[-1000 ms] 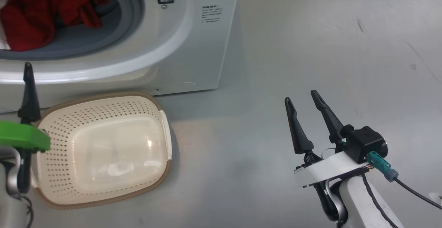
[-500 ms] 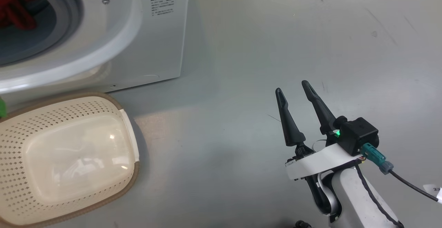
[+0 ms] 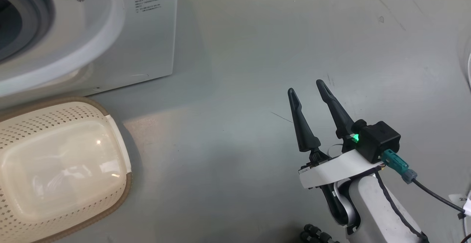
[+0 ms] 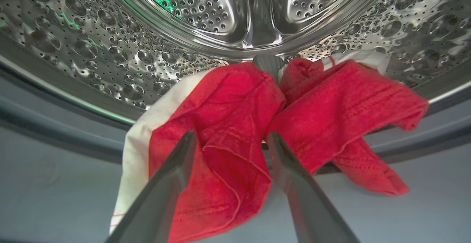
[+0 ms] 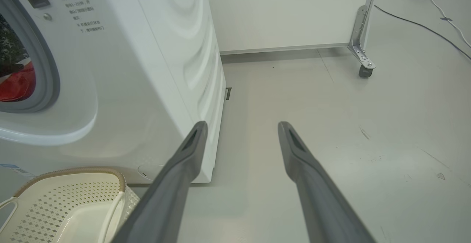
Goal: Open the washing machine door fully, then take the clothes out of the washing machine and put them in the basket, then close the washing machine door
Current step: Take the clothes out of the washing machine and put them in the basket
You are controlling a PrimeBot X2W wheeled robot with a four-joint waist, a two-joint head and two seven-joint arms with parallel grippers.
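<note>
Left pincer [image 4: 232, 136], spread wide, aims into the drum [image 4: 110, 62] at the red clothes [image 4: 331, 103], lined up for a grab. Right pincer [image 3: 305, 86] hangs wide and empty, clear of the basket [image 3: 127, 184] beside the washing machine [image 3: 147, 44].

Bright, even light; glare inside the basket [image 3: 44, 119] and on the drum [image 4: 110, 62]; wide-angle curvature at wrist-view edges.

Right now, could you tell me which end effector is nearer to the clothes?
Left. The left end effector hangs open right in front of the clothes at the drum; the right end effector is open over the floor, beside the washing machine.
</note>
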